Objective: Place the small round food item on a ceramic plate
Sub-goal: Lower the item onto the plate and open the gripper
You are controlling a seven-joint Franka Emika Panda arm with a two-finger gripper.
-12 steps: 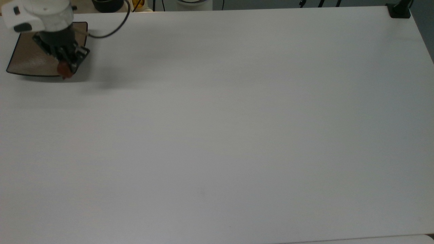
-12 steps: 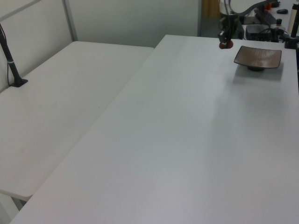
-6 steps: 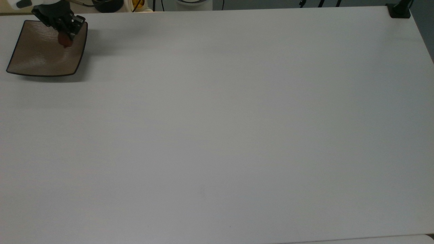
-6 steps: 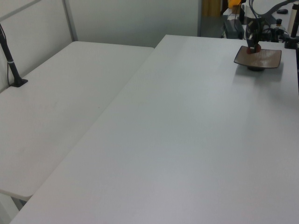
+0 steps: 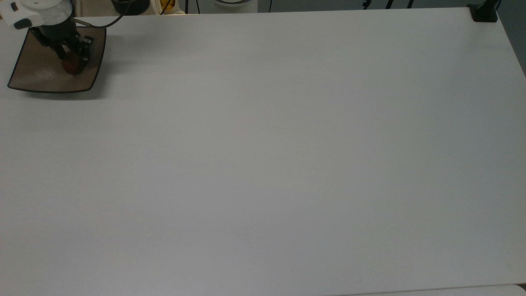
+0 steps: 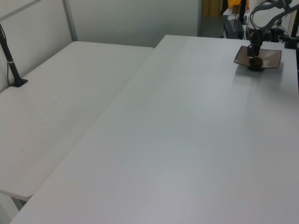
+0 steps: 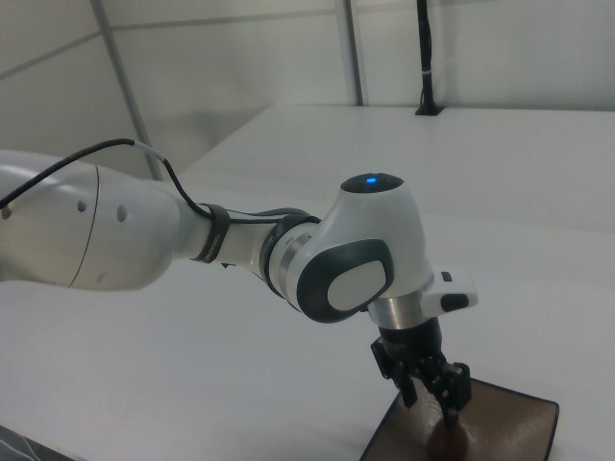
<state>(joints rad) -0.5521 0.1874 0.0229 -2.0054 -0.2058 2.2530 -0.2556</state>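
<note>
Since half second ago: hand [image 5: 73, 61] dropped lower over ceramic plate [image 5: 35, 76], carrying small round food item [image 5: 72, 67] from rim toward dish interior; item now at or near plate surface, release under way

Hand: fingers opening, letting go of item

Right view: fingers [image 7: 452, 389] releasing item [image 7: 446, 441] from above, hidden from top view by wrist; left view gives plate's place at far tabletop [image 6: 187, 116] corner
</note>
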